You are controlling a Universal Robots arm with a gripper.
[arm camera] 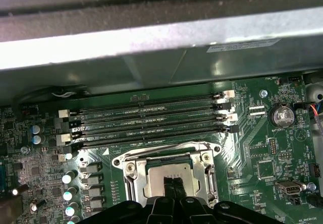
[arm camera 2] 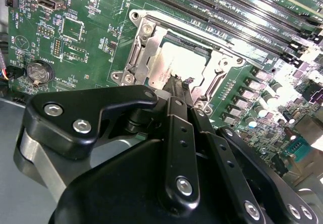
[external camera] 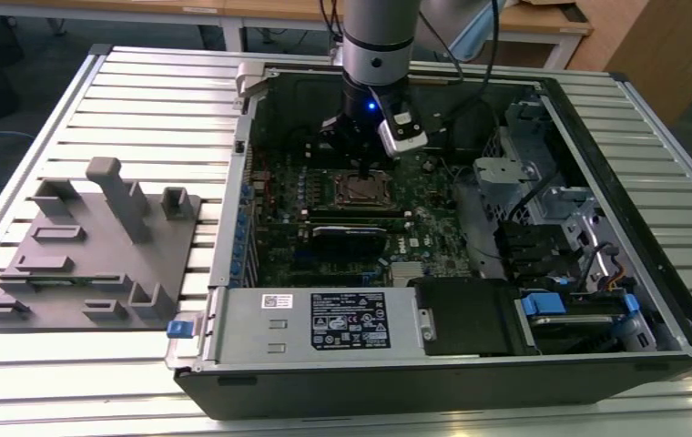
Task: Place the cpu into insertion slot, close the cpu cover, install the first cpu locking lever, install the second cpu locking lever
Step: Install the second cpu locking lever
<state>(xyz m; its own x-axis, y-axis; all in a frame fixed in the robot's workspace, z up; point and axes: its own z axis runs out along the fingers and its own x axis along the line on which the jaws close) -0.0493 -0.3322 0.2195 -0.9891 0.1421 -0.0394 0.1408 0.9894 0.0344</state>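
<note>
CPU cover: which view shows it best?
Second wrist view: the cpu cover lies flat over the cpu, frame and screws plain, near edge behind the gripper. First wrist view shows its far half; exterior view, a small square under the arm.

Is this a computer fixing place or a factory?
Probably a robot lab or workshop. An open computer case lies on a slatted metal table, with office-style desks behind. The robot's hand is down at the cpu.
</note>
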